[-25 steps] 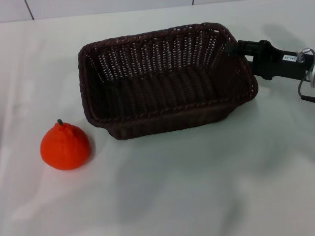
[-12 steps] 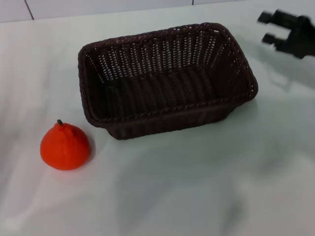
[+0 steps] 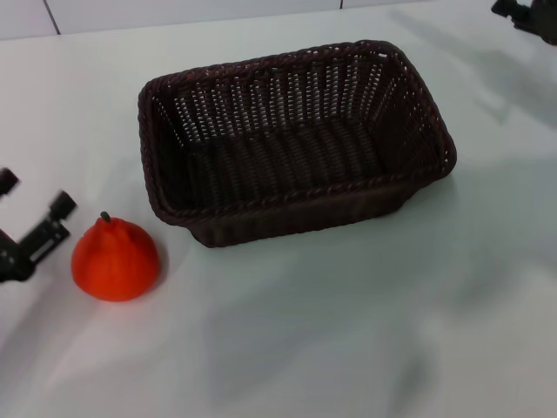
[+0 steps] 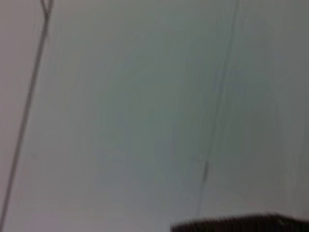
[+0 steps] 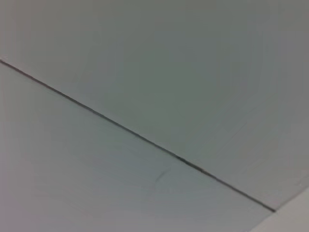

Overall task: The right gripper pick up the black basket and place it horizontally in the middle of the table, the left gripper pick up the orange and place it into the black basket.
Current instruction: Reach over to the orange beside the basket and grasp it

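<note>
The black basket stands lengthwise across the middle of the table, open side up and empty. The orange sits on the table to the front left of the basket, clear of it. My left gripper comes in at the left edge, just left of the orange, with its two fingers spread apart and nothing between them. Only a small black part of my right gripper shows, at the far right corner and well away from the basket. The wrist views show neither the orange nor any fingers.
A wall with tile seams runs behind the table's far edge. The left wrist view shows a pale surface with a dark strip at its border. The right wrist view shows a pale surface with one seam.
My right gripper let go of the basket's right end and drew back up to the far right corner. My left gripper came into view beside the orange. The basket and orange have not moved.
</note>
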